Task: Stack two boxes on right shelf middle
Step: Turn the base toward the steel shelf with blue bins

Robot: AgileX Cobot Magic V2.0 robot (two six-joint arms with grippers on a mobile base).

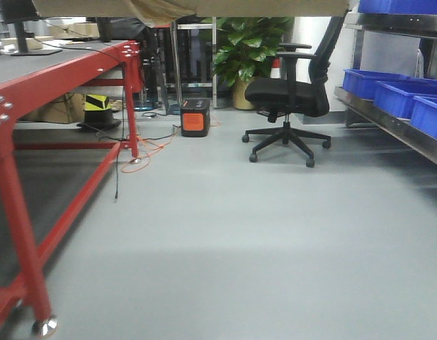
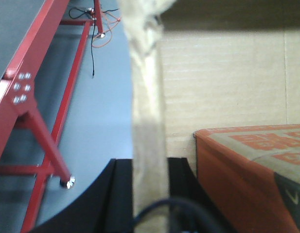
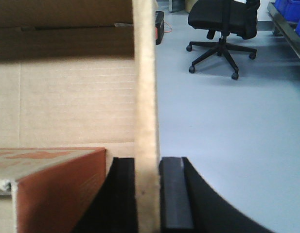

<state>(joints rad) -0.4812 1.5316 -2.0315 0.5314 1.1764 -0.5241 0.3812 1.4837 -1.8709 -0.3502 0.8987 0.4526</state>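
Left gripper point(image 2: 150, 170): jaws clamped on the taped side wall of the open cardboard box point(image 2: 227, 73). Right gripper point(image 3: 147, 167): jaws clamped on the opposite wall. An orange shoebox point(image 2: 256, 165) lies inside. The cardboard box hangs above the floor point(image 1: 239, 234), with the steel shelf point(image 1: 388, 122) off to the right.

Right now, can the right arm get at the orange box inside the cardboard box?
Probably not. The right gripper is shut on the wall of the cardboard box, one finger inside beside the orange box, so it would have to let go first.
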